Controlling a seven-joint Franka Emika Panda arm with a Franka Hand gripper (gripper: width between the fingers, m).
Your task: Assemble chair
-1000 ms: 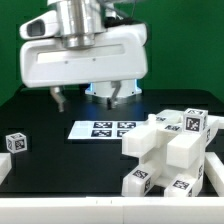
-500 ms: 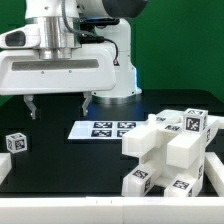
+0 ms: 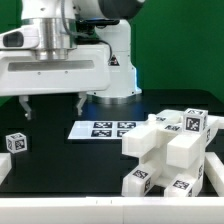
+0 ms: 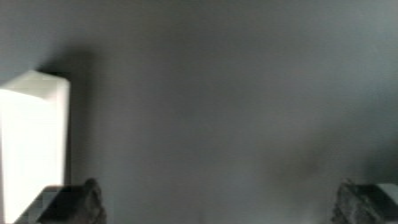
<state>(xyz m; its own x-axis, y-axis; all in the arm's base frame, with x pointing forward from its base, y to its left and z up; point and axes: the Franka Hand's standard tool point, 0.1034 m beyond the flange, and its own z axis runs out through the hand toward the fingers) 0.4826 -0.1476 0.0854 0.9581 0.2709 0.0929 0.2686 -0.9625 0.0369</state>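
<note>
The gripper (image 3: 53, 106) hung in the air with its two fingers (image 3: 26, 108) spread wide apart and nothing held between them. It was above the dark table (image 3: 50, 155), on the side of the marker board (image 3: 103, 129) toward the exterior view's left, and not touching anything. The chair (image 3: 170, 152) was a chunky white pile of joined parts, on the other side of the marker board, toward the exterior view's right and nearer the camera. One small loose block (image 3: 15, 142) with a tag sat alone, well apart from the marker board, toward the exterior view's left and not under the gripper. In the wrist view, a white part (image 4: 36, 135) showed at one side, with bare dark table between the fingertips. I think the step was to go and pick up that small block. To do it well, the gripper needed to line up right over the block first, then come straight down with one finger on each flat side. It should squeeze only when the block sat in the middle, so the block would not tip or slide away.
</note>
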